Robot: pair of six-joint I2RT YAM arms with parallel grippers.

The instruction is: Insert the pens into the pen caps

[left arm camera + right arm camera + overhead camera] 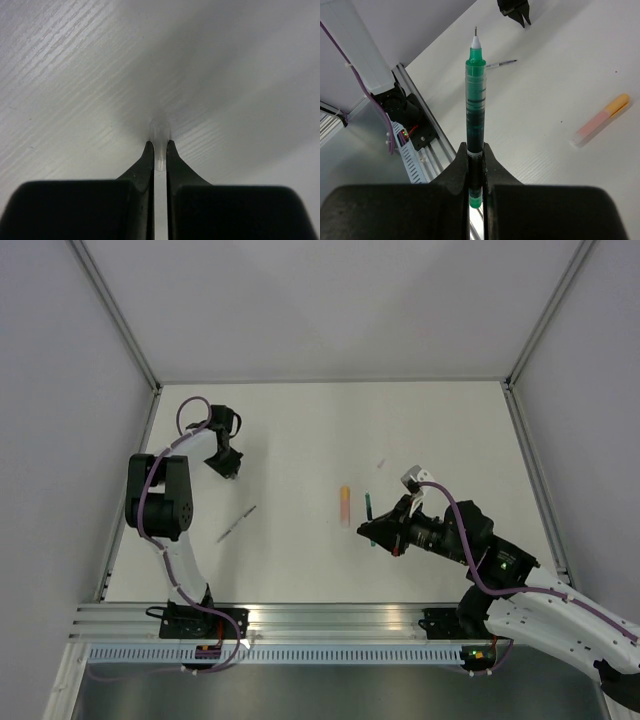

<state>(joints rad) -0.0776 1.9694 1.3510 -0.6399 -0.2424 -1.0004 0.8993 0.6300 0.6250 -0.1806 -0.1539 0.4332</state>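
Nearest the lens in the right wrist view are the matte black fingers (457,170) of the right end effector (475,150), tapered to narrow tips and clamped on the green pen (475,100). The pen is a slim, round, translucent green barrel with a white cone and a fine metal point. It juts out past the fingertips, and a short green end shows behind them. From above, the right end effector (372,532) is at the centre-right of the white counter (300,430), with the green pen (369,505) angled away from the arm.

In the left wrist view, the left end effector (160,150) has its fingers (145,165) drawn narrow, pinching a small, glossy, translucent whitish stub (160,137) with a rounded end. It is low over the counter, whose surface shows a fine, streaked grain. From above, this end effector (228,468) is at the far left.

The orange-pink pen (345,503) lies flat just left of the green one. Its barrel is pale and frosted, with one end solid orange. The thin grey-white pen (237,524) lies slanted, well apart, nearer the left arm.
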